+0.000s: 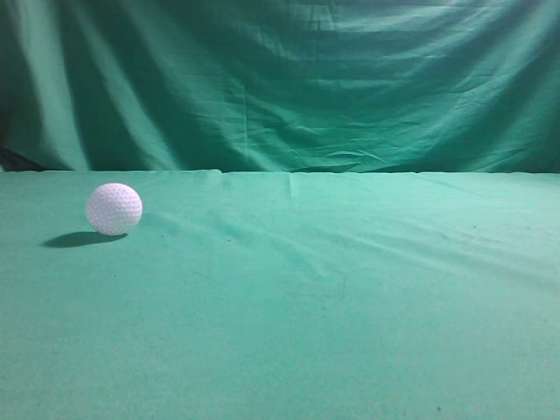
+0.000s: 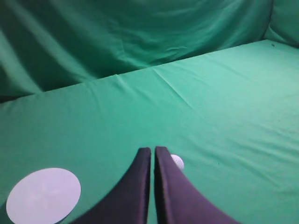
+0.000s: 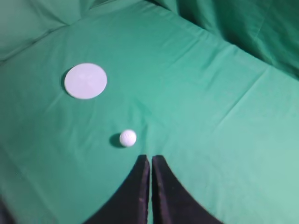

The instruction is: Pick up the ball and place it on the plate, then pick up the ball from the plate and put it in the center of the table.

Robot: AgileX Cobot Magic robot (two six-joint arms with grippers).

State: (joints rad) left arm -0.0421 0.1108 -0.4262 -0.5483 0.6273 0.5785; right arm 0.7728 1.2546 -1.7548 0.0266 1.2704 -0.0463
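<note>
The white dimpled ball (image 1: 114,208) rests on the green table (image 1: 332,289) at the left in the exterior view. In the right wrist view the ball (image 3: 127,137) lies just beyond and left of my shut right gripper (image 3: 150,158), with the round white plate (image 3: 85,80) farther off. In the left wrist view the ball (image 2: 177,162) peeks out behind the right finger of my shut left gripper (image 2: 153,150); the plate (image 2: 43,195) lies at the lower left. Neither gripper holds anything. No arm shows in the exterior view.
A draped green backdrop curtain (image 1: 280,79) hangs behind the table's far edge. The cloth on the table has slight wrinkles (image 2: 173,88).
</note>
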